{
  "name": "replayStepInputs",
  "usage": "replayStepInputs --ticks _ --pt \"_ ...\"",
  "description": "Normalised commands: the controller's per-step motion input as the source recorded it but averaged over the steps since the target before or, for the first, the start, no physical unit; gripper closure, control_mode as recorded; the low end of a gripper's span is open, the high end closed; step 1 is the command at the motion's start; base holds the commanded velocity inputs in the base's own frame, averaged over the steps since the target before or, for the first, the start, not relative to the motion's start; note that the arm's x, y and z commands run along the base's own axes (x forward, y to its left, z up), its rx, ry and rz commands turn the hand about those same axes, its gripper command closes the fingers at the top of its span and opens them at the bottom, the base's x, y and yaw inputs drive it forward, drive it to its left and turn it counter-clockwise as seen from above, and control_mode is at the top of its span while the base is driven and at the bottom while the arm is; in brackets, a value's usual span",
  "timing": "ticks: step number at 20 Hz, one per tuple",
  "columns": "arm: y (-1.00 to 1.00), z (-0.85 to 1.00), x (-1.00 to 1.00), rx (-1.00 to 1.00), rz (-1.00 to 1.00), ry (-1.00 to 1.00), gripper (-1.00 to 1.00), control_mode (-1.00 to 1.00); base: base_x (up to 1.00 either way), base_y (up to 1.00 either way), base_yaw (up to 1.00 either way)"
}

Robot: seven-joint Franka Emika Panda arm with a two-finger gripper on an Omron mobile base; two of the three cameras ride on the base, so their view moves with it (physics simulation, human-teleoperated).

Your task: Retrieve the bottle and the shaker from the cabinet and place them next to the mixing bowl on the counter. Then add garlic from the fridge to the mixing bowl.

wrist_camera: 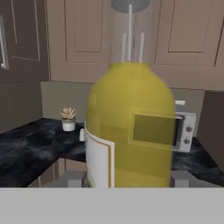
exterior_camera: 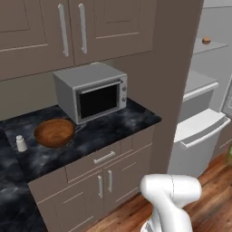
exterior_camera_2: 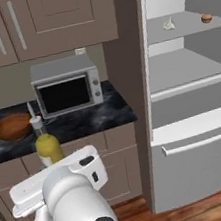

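Yellow bottle point(wrist_camera: 131, 127) sits upright between the fingers of the gripper point(wrist_camera: 129, 181), jaws partly closed on its body, carried above the floor in front of the counter point(exterior_camera: 113, 127). Keep it vertical and set it down just beside the mixing bowl point(exterior_camera: 54, 132), clear of the shaker point(exterior_camera: 21, 143) at the bowl's left and the microwave point(exterior_camera: 93, 93) to its right.

I see the yellow bottle point(wrist_camera: 130, 127) upright, apparently held; shaker point(exterior_camera: 21, 143) beside the wooden mixing bowl point(exterior_camera: 54, 132) on the black surface point(exterior_camera: 113, 124)
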Motion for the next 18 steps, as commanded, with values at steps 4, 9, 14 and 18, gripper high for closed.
replayStepInputs --ticks 4,9,14,18 --pt "0.00 0.00 0.00 0.00 0.00 0.00 1.00 1.00 0.33 0.78 0.16" --pt "0.00 0.00 0.00 0.00 0.00 0.00 1.00 1.00 0.47 0.04 0.15" --pt "0.00 0.00 0.00 0.00 0.00 0.00 1.00 1.00 0.45 0.29 0.18" --pt "0.00 0.00 0.00 0.00 0.00 0.00 1.00 1.00 0.22 0.26 0.13"
